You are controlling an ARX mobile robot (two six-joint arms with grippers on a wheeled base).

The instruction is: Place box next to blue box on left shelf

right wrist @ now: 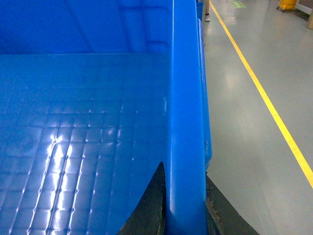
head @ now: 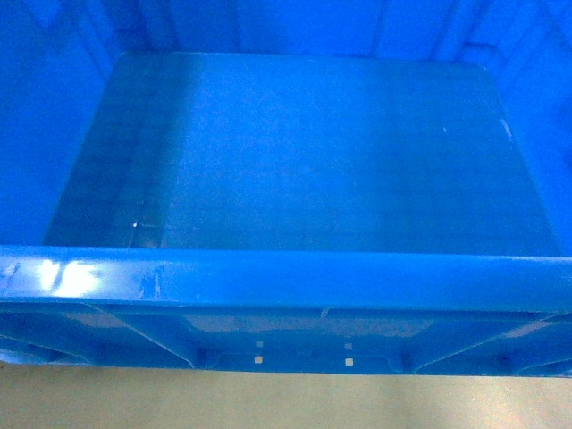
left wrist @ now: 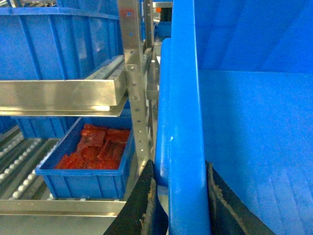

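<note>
**Both end effectors clamped on the box rim**

The left end effector has its dark fingers pinched on either side of the left wall's thick rim of the box, and the right end effector grips the opposite rim the same way. The box hangs between them, its empty floor filling the head view. Just to its left stands a metal shelf with roller tracks, holding blue bins, one bin full of red packets. A yellow line crosses the grey floor on the right.
</note>
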